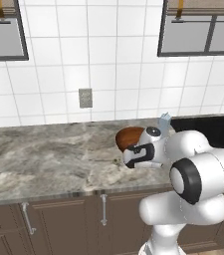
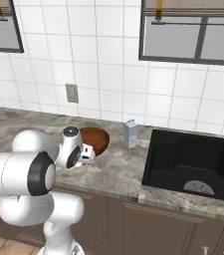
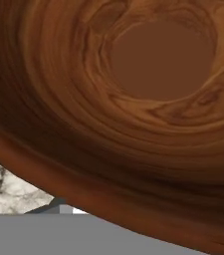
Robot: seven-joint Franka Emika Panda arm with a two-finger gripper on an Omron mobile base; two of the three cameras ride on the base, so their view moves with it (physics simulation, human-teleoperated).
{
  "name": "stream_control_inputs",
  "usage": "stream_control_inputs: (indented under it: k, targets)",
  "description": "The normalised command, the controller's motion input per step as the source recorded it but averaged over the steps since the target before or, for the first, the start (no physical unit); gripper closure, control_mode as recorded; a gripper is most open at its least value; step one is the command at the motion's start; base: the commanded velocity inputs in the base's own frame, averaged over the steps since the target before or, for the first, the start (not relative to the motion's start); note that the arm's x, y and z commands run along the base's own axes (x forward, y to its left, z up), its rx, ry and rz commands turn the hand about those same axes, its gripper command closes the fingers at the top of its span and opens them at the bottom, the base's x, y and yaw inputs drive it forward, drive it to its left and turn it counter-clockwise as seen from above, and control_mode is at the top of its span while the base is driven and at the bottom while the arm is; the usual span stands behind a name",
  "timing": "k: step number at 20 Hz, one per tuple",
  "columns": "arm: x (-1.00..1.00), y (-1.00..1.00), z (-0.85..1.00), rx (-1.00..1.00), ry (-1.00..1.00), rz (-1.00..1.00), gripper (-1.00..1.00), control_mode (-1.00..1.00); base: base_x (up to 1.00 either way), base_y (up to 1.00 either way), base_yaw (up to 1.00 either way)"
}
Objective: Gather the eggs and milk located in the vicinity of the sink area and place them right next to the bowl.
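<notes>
From the left base view, my hand is low over the grey marble worktop [image 1: 44, 149]. It is right in front of the brown bowl [image 1: 129, 135] and hides part of it. My fingers [image 1: 128, 162] point down at about 7 o'clock from the bowl. I cannot see their tips well here. The milk [image 1: 164, 118] peeks up behind my arm, at about 2 o'clock from the bowl, close to the black sink area [image 1: 213, 130].

From the right base view, the bowl [image 2: 97, 139] sits on the worktop [image 2: 118, 172] and my fingers [image 2: 89, 155] are at its near edge, at about 7 o'clock from it. The milk [image 2: 130, 133] stands upright at 3 o'clock from the bowl, near it but not touching. The sink area [image 2: 190, 159] is past the milk, further out at 3 o'clock. I cannot spot an egg for sure in these pictures.

In the hand view, I look into the bowl [image 3: 133, 99], very close. A bit of worktop [image 3: 9, 191] shows at 8 o'clock. My fingers are nearly closed, and I cannot tell if they hold anything.
</notes>
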Motion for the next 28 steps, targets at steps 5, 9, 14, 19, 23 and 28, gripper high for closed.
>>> stream_control_inputs:
  k: [5, 9, 14, 19, 23, 28]
  targets:
    - [0.15, 0.0, -0.07, 0.0, 0.0, 0.0, 1.0, -1.0, 0.0, 0.0, 0.0]
    - [0.11, 0.0, -0.11, 0.0, 0.0, 0.0, 1.0, -1.0, 0.0, 0.0, 0.0]
    - [0.0, 0.0, -0.02, 0.0, 0.0, 0.0, -1.0, -1.0, 0.0, 0.0, 0.0]
    - [-0.03, 0.0, 0.0, 0.0, -0.02, 0.0, -1.0, -1.0, 0.0, 0.0, 0.0]
    - [-0.22, 0.0, 0.0, 0.0, -0.07, 0.0, -1.0, -1.0, 0.0, 0.0, 0.0]
    - [-0.29, 0.0, 0.01, 0.0, -0.07, 0.0, -1.0, -1.0, 0.0, 0.0, 0.0]
